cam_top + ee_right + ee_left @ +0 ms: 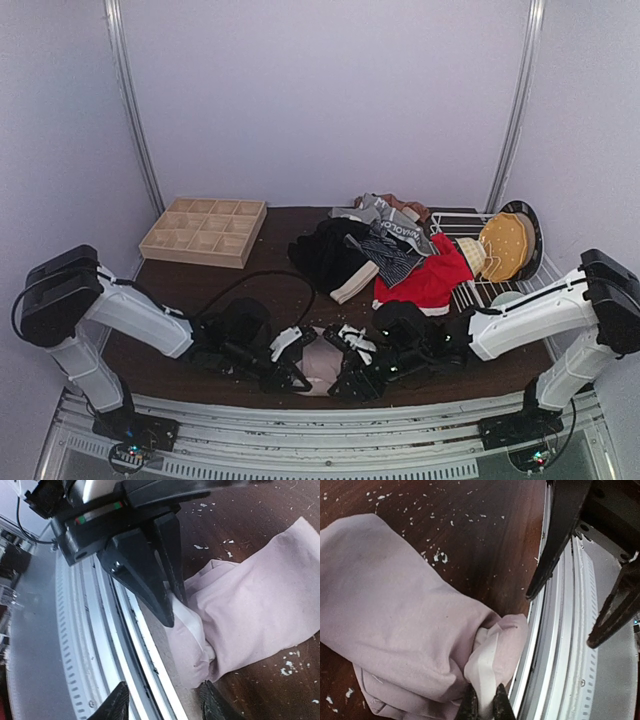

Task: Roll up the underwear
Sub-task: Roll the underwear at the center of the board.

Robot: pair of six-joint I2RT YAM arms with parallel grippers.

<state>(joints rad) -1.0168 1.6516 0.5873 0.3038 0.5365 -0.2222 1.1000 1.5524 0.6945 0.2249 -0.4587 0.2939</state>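
A pale pink underwear (320, 365) lies bunched at the table's near edge, between my two grippers. In the left wrist view it (395, 615) fills the left half, and my left gripper (485, 707) is shut on its white inner fold. My left gripper (293, 378) reaches in from the left. My right gripper (347, 380) stands open; in its wrist view the fingers (117, 705) are spread over the edge rail. The pink underwear (250, 615) ends just ahead of my right gripper (165, 705), which does not grip it.
At the back right lies a heap of black (335, 250), grey-striped (395, 235) and red (430, 280) underwear. A wooden grid tray (205, 230) stands back left. A wire rack (480, 290) holds a round yellow thing (505, 245) at the right. White rails (560, 630) run along the near edge.
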